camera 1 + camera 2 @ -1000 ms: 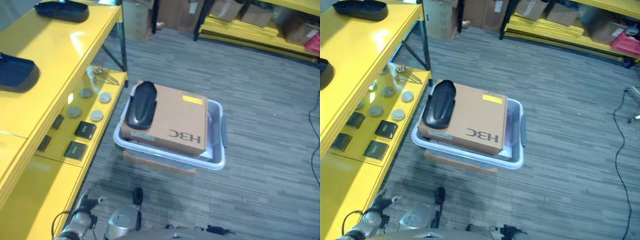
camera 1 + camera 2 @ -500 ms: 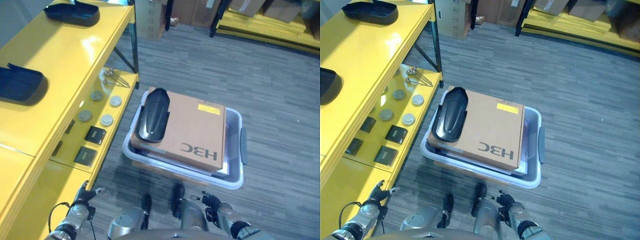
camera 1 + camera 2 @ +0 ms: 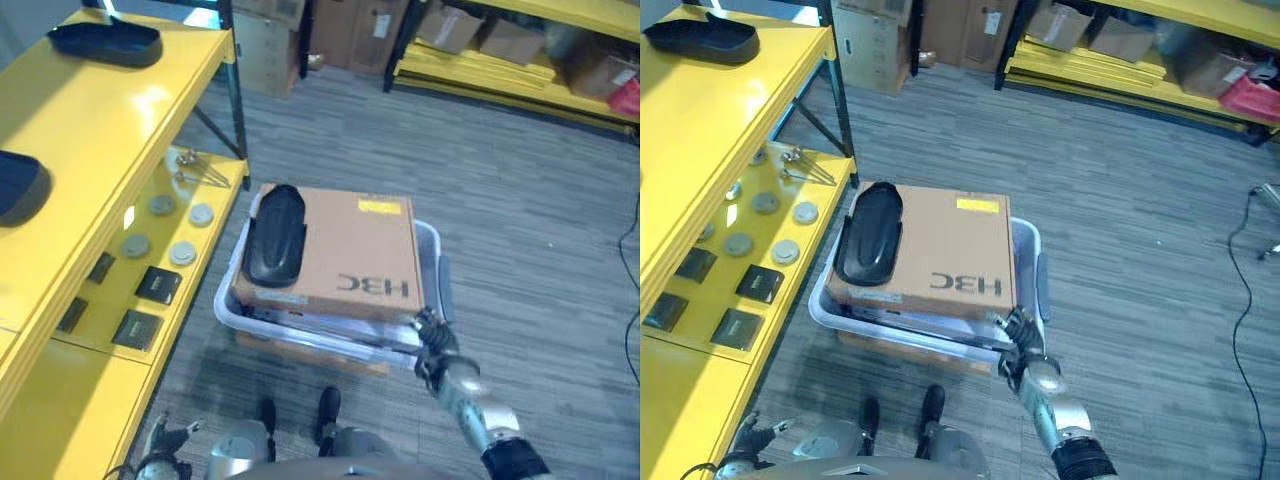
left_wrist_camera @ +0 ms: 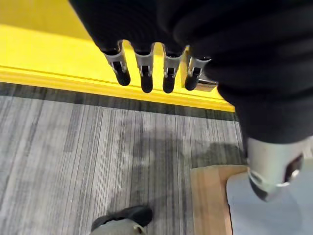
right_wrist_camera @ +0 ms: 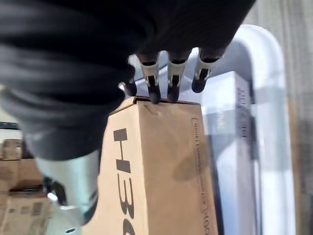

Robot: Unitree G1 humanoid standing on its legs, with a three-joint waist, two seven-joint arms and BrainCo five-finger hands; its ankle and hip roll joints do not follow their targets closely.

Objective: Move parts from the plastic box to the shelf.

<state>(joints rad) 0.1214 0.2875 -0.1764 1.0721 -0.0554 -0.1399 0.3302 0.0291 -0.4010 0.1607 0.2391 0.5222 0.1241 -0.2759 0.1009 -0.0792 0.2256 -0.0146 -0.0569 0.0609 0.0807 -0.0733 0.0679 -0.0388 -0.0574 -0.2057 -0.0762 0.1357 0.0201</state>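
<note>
Right hand (image 3: 1025, 368) newly raised, fingers relaxed, empty, at 5 o'clock of box (image 3: 1030, 262). Black part (image 3: 869, 234) atop carton (image 3: 950, 255), ungrasped. Left hand (image 4: 146, 68) open near shelf (image 3: 90, 140).

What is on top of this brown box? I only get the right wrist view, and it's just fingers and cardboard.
Observer: A black curved part lies on the cardboard box, along the side nearest the yellow shelf.
Operator: Where's my other hand?
Observer: The left hand hangs low beside the shelf's bottom edge, fingers straight, holding nothing.
Operator: Is anything on the shelf already?
Observer: Yes. Two black parts sit on the top level, one at the far end and one nearer.
</note>
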